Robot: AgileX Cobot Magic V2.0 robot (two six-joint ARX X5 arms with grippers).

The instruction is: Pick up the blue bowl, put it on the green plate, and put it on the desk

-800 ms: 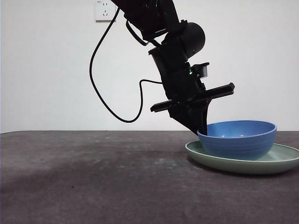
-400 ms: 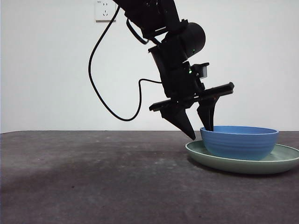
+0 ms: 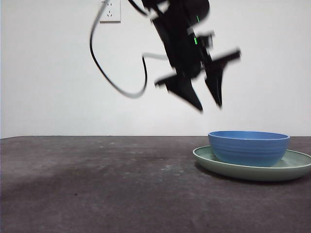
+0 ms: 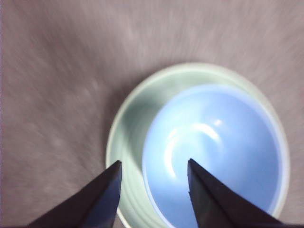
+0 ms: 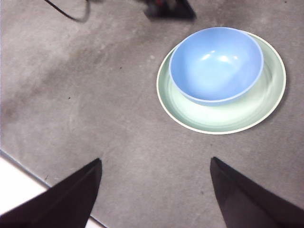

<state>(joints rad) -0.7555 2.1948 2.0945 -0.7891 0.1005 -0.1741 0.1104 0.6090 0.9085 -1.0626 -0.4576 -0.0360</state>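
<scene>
Both jaws of the left gripper spread apart, empty, tilted, above the blue bowl. Bowl sits in green plate on desk. Right gripper agape, empty, well apart.

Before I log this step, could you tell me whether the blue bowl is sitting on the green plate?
Yes. The blue bowl rests upright on the green plate, with the open left gripper above it.

A bare lab setup: white wall, wall socket, dark desk.
</scene>
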